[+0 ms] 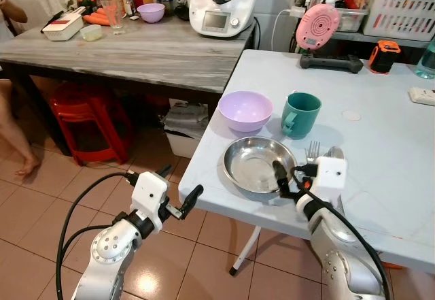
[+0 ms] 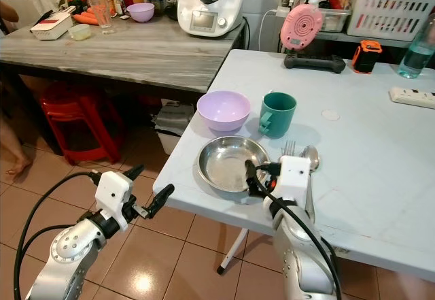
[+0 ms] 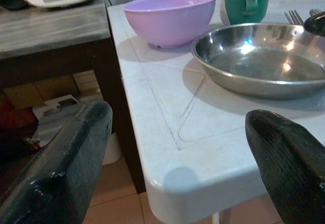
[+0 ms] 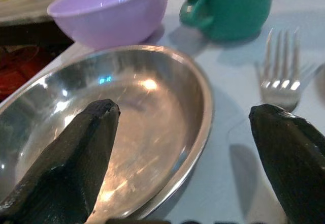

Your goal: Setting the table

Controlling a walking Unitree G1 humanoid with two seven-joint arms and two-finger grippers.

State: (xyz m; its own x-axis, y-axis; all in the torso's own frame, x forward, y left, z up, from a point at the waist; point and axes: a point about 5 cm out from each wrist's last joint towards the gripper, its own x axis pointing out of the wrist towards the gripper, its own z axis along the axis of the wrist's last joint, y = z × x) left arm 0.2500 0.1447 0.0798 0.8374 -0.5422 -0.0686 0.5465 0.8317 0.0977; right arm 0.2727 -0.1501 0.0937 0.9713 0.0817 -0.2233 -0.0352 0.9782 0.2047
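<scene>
Right gripper (image 1: 287, 177) spread over steel plate's (image 1: 250, 171) near rim | your left gripper (image 1: 178, 192) gapes short of it, empty

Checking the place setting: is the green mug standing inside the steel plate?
No, the green mug stands on the table behind the steel plate.

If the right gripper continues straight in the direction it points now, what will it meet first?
Most likely the rim of the steel plate: the right gripper is open, one finger above the plate, the other above the table beside the fork. Beyond the plate stand the purple bowl and green cup. Height above the rim is unclear.
</scene>
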